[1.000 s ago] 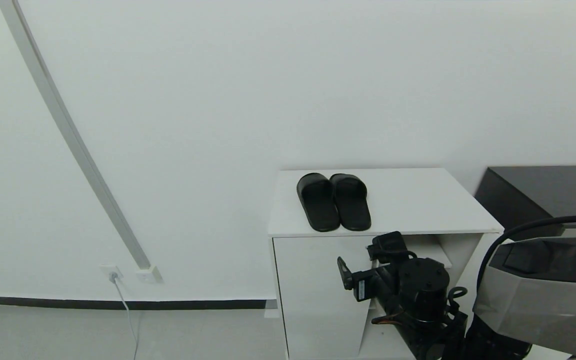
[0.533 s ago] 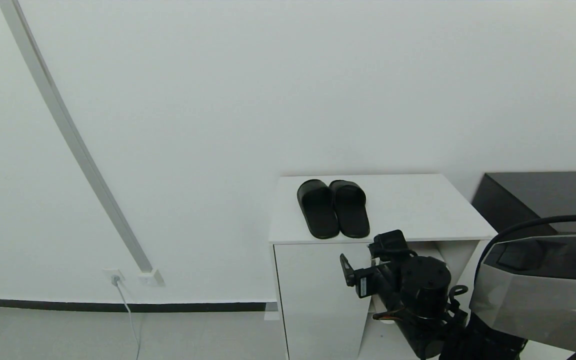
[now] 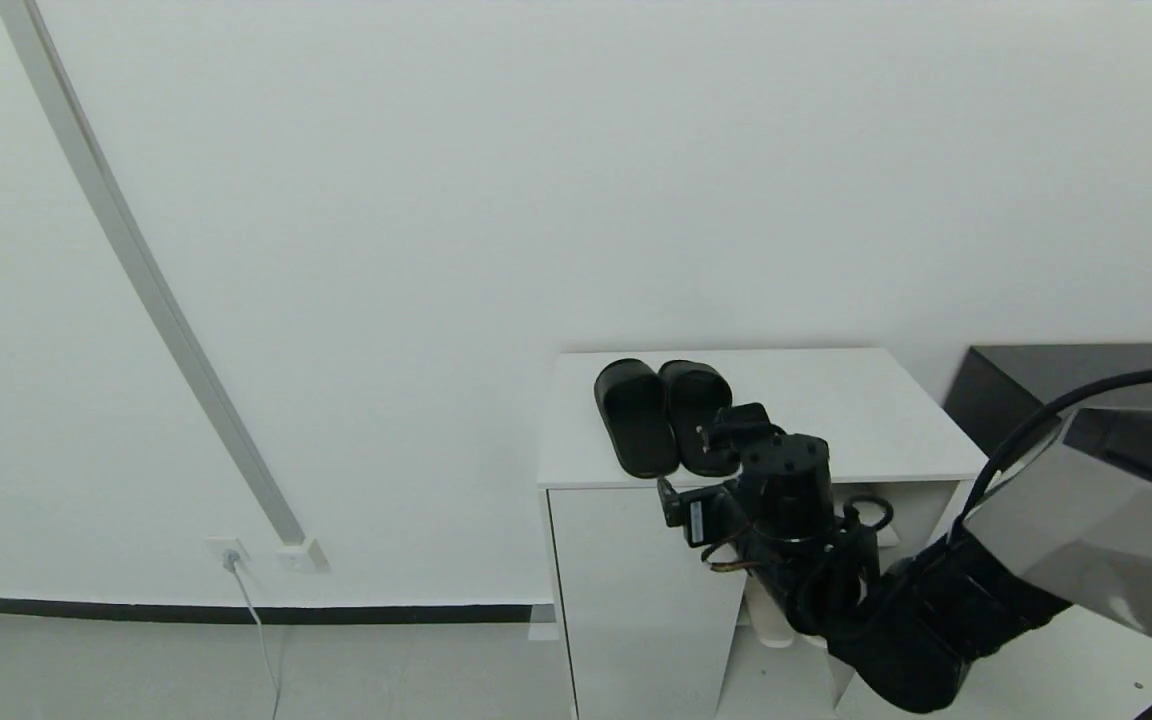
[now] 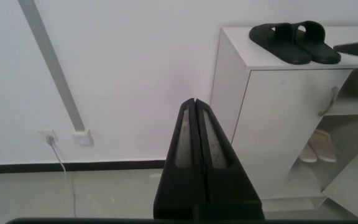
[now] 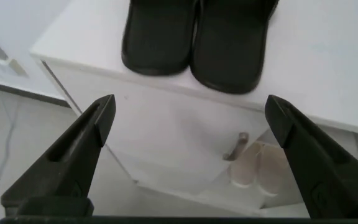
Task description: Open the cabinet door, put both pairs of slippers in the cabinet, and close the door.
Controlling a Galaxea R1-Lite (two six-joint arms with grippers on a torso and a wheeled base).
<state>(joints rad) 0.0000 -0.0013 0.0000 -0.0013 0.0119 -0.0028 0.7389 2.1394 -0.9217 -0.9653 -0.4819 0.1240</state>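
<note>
A pair of black rubber slide slippers point(image 3: 666, 415) is lying side by side, soles down, on the flat top of a white cabinet point(image 3: 836, 410). The 2 slippers are sitting toward the left half of that top, near its front edge, with their sides touching.

The right gripper point(image 5: 190, 109) is hovering at the front edge just before their near ends. Its 2 black fingers point(image 5: 98, 124) are spreading wide, with nothing between them. We cannot tell whether it is touching the slippers.

Below the top, the cabinet's left door panel point(image 4: 284, 130) is standing shut, with a slim metal handle point(image 4: 332, 99) at its right edge. To the right of that panel the cabinet is showing open shelves. A pair of pale cream slippers point(image 4: 319, 146) is resting inside on a lower shelf.

The left gripper point(image 4: 195, 102) is hanging well to the left of the cabinet, with its 2 fingers pressing flat together on nothing.

Around this, we are seeing a grey strip point(image 3: 136, 260) running slantwise down the white wall to a wall socket with a white cable point(image 3: 226, 550). A black tabletop point(image 3: 1086, 370) is standing to the right of the cabinet.
</note>
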